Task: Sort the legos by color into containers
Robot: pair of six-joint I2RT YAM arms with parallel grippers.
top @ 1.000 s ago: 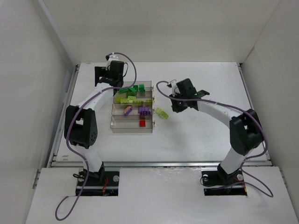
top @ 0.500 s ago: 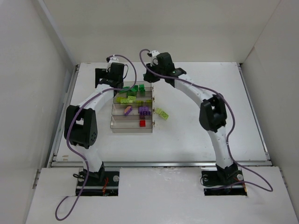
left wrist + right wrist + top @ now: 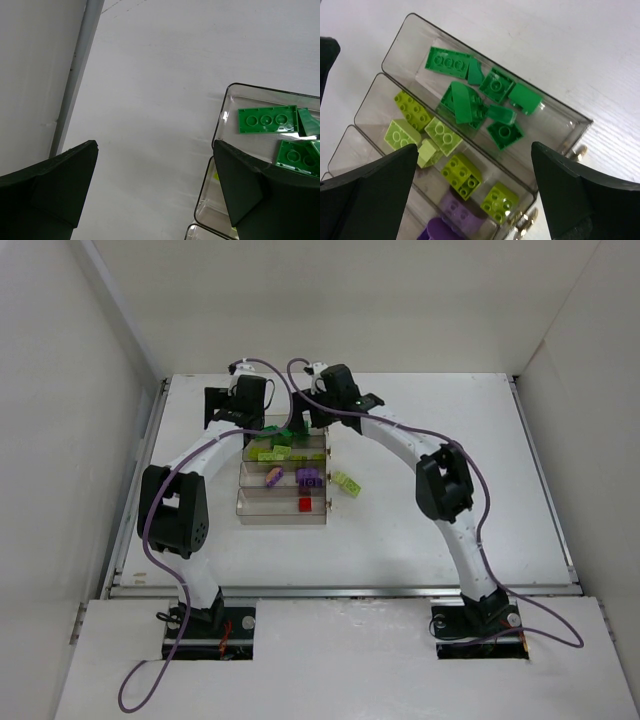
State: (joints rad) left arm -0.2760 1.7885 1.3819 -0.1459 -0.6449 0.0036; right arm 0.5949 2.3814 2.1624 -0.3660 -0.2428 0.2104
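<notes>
Your dark green legos [image 3: 470, 102] lie in the far bin of the containers [image 3: 555, 117]. The yellow-green ones [image 3: 442, 135] are in the next bin, the purple ones [image 3: 308, 477] in the third and a red brick [image 3: 304, 504] in the nearest. One yellow-green brick [image 3: 347, 482] lies on the table [image 3: 430, 520], just right of the containers (outside every bin). Your right gripper [image 3: 474, 150] hangs above the two green bins, fingers spread wide, holding nothing. Your left gripper [image 3: 155, 145] is spread wide too and empty, over the table beside the far bin's end.

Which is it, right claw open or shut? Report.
Open. The right claw has its fingers wide apart above the containers, gripping nothing.
</notes>
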